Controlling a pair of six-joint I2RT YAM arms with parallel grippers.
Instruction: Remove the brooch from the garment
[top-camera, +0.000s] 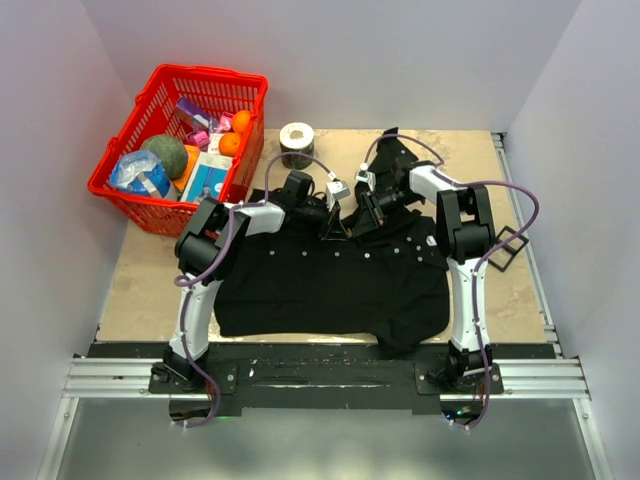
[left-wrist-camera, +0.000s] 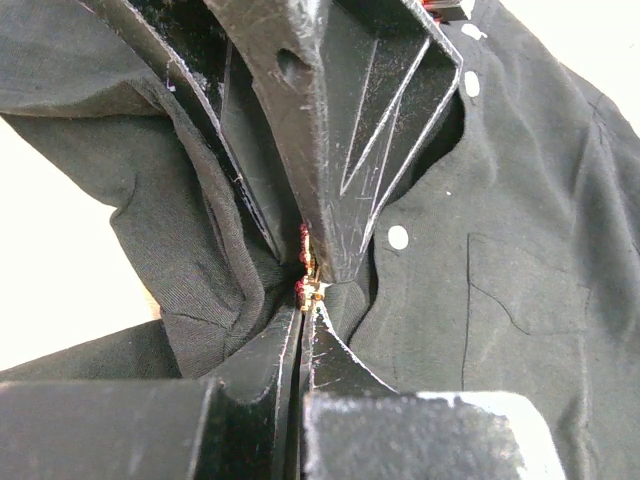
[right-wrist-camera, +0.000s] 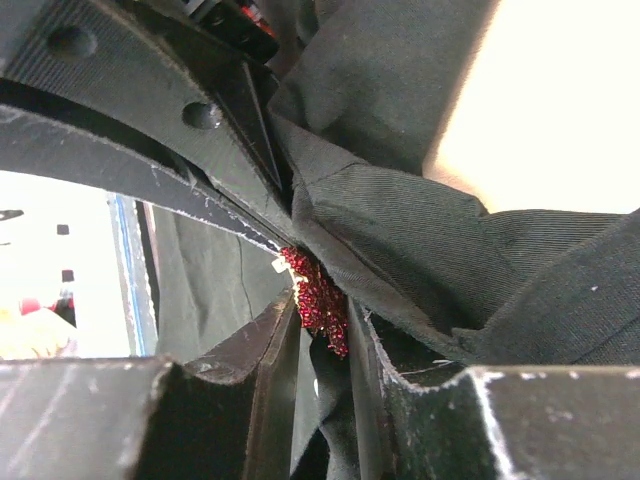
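The garment (top-camera: 330, 285) is a black shirt spread flat on the table, and it also shows in the left wrist view (left-wrist-camera: 520, 300) and the right wrist view (right-wrist-camera: 400, 230). Both grippers meet near the middle of its button front. The brooch (right-wrist-camera: 320, 298) is a small red beaded pin with a gold edge. It sits between the tips of my right gripper (right-wrist-camera: 325, 320), with a fold of cloth beside it. My left gripper (left-wrist-camera: 304, 305) is shut, with the brooch's gold and red edge (left-wrist-camera: 305, 290) pinched at its tips. In the top view the left gripper (top-camera: 338, 222) and the right gripper (top-camera: 360, 212) hide the brooch.
A red basket (top-camera: 205, 72) with fruit and packets stands at the back left. A tape roll (top-camera: 297, 143) sits behind the shirt. A small black square frame (top-camera: 510, 245) lies right of the shirt. Bare tabletop (top-camera: 140, 290) shows to the left.
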